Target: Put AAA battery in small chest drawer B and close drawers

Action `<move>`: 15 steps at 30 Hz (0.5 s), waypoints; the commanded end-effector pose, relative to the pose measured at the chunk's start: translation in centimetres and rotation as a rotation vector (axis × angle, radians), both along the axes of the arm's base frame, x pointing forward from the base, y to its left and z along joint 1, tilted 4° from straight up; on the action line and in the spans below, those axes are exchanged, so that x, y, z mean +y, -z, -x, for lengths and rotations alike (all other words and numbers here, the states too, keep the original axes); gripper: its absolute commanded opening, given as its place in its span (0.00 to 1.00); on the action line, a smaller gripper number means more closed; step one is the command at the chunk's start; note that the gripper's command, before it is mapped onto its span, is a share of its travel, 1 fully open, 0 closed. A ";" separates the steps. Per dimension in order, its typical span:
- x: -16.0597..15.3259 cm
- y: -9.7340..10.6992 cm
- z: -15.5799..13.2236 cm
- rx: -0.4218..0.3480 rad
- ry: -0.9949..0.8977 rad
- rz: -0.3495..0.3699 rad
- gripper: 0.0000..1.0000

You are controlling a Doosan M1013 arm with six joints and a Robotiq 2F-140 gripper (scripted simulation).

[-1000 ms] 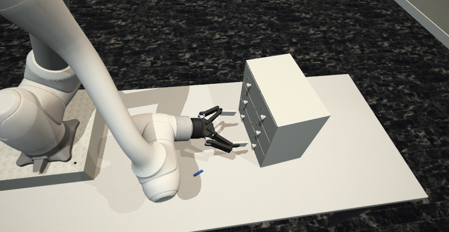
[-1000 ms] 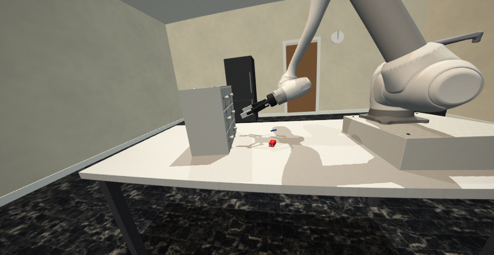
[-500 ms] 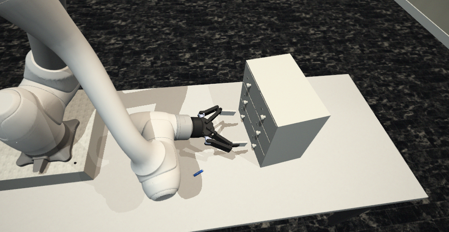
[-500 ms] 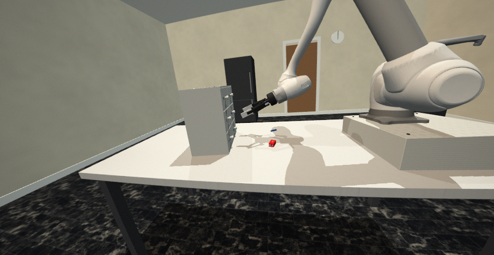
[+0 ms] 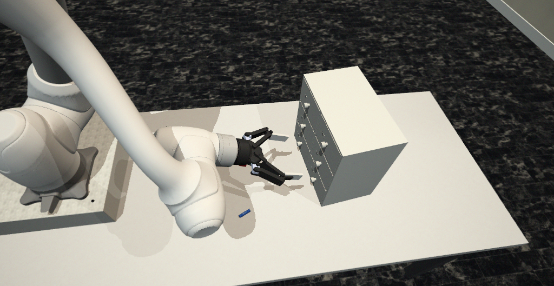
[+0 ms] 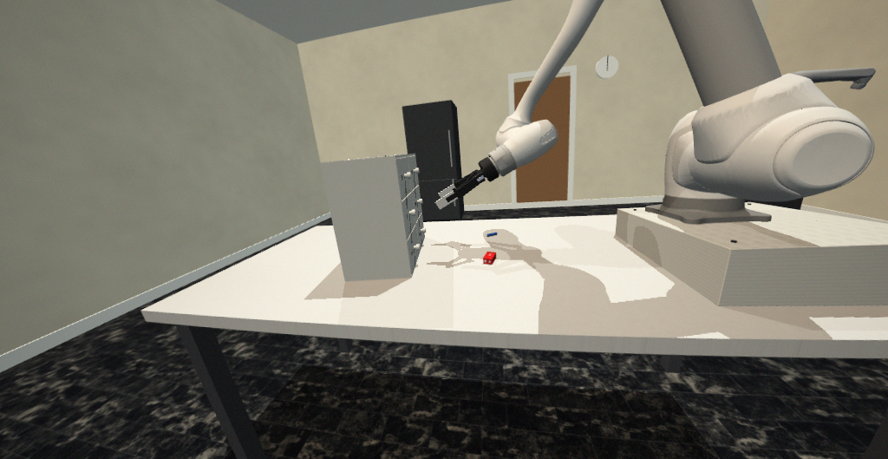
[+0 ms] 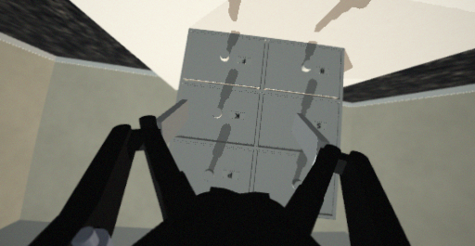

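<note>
Fingers (image 5: 275, 157) (image 6: 446, 196) spread wide, nothing between; battery (image 5: 244, 213) (image 6: 492, 234) on desk (image 5: 387, 241) (image 6: 397, 325), below and to one side of fingers; to open drawer, probably: confirm letter B first; centre on its knob, close squarely, pull straight, under half length.

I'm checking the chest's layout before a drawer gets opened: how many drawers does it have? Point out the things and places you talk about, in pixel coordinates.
6: the chest (image 5: 369, 110) (image 6: 366, 219) (image 7: 220, 87) has two side-by-side columns of three. The claw (image 5: 293, 156) (image 6: 443, 198) (image 7: 240, 115) partly hides both columns in the wrist view.
</note>
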State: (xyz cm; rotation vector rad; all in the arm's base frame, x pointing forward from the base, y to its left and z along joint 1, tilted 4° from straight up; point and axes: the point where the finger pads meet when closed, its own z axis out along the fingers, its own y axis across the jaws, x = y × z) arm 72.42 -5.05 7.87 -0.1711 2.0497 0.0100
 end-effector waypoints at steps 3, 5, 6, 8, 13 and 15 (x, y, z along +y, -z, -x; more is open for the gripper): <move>0.0 -0.8 0.8 0.096 0.004 0.010 1.00; 0.0 -1.1 1.1 0.134 0.006 0.015 1.00; -0.1 -1.3 1.3 0.155 0.009 0.018 1.00; 0.0 -1.5 1.5 0.186 0.009 0.021 1.00; 0.0 -1.8 1.9 0.225 0.011 0.025 1.00; -0.1 -2.0 2.0 0.247 0.014 0.029 1.00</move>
